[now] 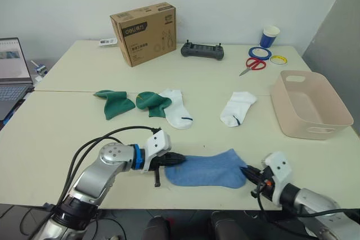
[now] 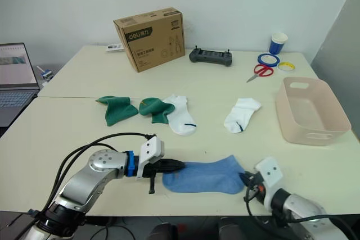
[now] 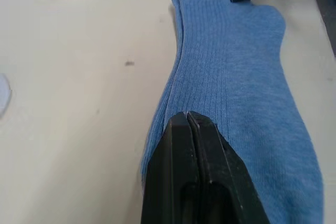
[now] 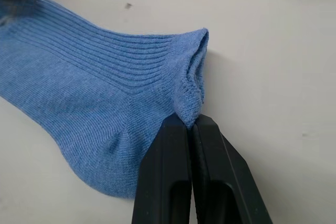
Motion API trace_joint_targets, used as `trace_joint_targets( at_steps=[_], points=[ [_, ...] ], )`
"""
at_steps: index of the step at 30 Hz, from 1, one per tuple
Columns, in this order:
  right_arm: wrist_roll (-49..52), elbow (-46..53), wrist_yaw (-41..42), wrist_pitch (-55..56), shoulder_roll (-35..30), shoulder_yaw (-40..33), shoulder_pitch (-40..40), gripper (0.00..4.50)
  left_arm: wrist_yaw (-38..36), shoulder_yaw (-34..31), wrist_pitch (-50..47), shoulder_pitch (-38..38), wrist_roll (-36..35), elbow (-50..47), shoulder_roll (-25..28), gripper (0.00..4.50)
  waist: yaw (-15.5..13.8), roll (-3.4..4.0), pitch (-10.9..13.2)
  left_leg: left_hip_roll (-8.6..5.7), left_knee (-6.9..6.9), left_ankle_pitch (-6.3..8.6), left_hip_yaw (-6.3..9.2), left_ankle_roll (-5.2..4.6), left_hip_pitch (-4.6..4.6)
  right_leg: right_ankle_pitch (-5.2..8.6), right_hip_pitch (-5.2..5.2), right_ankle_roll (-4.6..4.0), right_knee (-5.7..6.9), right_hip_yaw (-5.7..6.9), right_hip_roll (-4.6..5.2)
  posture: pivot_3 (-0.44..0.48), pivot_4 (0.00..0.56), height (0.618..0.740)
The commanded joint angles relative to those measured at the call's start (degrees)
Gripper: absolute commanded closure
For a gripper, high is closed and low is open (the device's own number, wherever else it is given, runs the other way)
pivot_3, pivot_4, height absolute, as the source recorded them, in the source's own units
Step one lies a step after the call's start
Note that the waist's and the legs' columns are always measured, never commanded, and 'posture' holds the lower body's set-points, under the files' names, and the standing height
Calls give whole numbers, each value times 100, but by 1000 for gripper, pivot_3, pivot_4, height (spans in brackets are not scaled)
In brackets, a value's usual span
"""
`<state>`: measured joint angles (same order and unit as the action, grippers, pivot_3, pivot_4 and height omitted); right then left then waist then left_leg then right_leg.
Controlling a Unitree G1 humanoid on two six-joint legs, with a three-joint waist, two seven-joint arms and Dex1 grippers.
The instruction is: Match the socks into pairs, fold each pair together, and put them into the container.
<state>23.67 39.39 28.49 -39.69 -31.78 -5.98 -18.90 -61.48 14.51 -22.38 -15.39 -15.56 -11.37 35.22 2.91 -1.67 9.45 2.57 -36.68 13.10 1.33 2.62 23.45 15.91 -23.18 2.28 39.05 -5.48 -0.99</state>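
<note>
My left claw (image 1: 175, 160) is pressed together on the toe end of the light blue ribbed knit socks (image 1: 207, 171), which lie flat at the near edge of the pale cream surface (image 1: 73, 122). My right claw (image 1: 248, 172) is pinched shut on the cuff end, where the rib bunches up between my fingers. In my left wrist view two edges run side by side along the cloth, so I judge this to be both blue socks stacked as a pair.

The fabric is thin, light and limp; it will sag and fold wherever it is unsupported, and it should not slip from a firm pinch. Holding the two ends, as I do, suits bringing cuff to toe for the fold.

Further back lie two dark green socks (image 1: 115, 103) (image 1: 152, 103), crumpled and near each other, with a white sock with a small dark mark (image 1: 176, 109) touching the second green one. Another white sock (image 1: 237, 108) lies apart, towards the pale pinkish-beige plastic tub (image 1: 332, 105), which stands empty at my right.
</note>
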Motion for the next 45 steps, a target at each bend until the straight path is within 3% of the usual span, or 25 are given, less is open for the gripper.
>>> trace_joint_targets(
  at_steps=[1, 7, 14, 18, 25, 33, 39, 42, 45],
  points=[
    [264, 248, 176, -43, -153, -323, 4, 4465, 19, 202, -67, -231, -21, -153, -227, 4500, -2, 0, 0, 0, 0, 0, 0, 0, 0, 0, 0, 1, 0, 0, 0, 0, 150, 723],
    [643, 856, 126, -460, -228, -162, 124, 4465, -97, 819, 29, -426, 436, 83, -303, 4500, 27, 1, 0, 1, 0, 0, 3, 0, -1, -2, 0, 3, 1, -1, -5, 0, 150, 723],
    [1926, 1450, -147, -1441, -22, 53, 686, 4465, -24, 1163, 149, -529, 879, 574, -410, 4500, 19, 0, -1, 0, -1, 0, 4, 0, 1, -2, 2, 4, 0, -1, -4, 0, 150, 723],
    [2299, 1284, -377, -1850, 67, 308, 1179, 4465, -118, 1007, 43, -533, 698, 386, -360, 4500, 21, 0, -1, 0, -1, 0, 6, 0, 0, -2, 2, 4, 1, 0, -5, 0, 150, 723],
    [2796, 787, -680, -2470, 295, 775, 2106, 4465, -579, 755, -93, -433, 472, 251, 281, 4500, 45, 1, 0, 5, 2, 0, 10, -1, 0, -2, 0, 2, 3, 3, -9, 0, 150, 723],
    [2872, 170, -1129, -3006, 881, 1295, 2929, 4465, -129, 507, -42, -199, 439, 272, 69, 4500, 33, 1, 0, 4, 0, 0, 9, -1, 1, -2, 0, 3, 1, 3, -6, 0, 150, 723],
    [2578, -424, -1260, -3145, 1165, 1651, 3404, 4465, -129, 435, -35, 46, 416, 139, 211, 4500, 47, 1, 0, 8, 1, 0, 11, -1, 0, -3, -2, 3, 4, 5, -9, 0, 150, 723],
    [2590, -432, -1250, -3155, 1182, 1632, 3527, 3792, -57, 278, -100, 98, 327, 51, 226, 4500, 45, 1, 0, 7, 1, 0, 9, -1, 1, -2, -2, 2, 2, 3, -9, 0, 150, 723],
    [2749, -272, -1296, -3298, 1221, 1455, 3627, 2750, 68, -6, -252, 137, 156, 6, 228, 4500, 51, 2, 1, 8, 1, 0, 9, -1, 1, -3, -4, 2, 3, 3, -9, 0, 150, 723]
  ],
)
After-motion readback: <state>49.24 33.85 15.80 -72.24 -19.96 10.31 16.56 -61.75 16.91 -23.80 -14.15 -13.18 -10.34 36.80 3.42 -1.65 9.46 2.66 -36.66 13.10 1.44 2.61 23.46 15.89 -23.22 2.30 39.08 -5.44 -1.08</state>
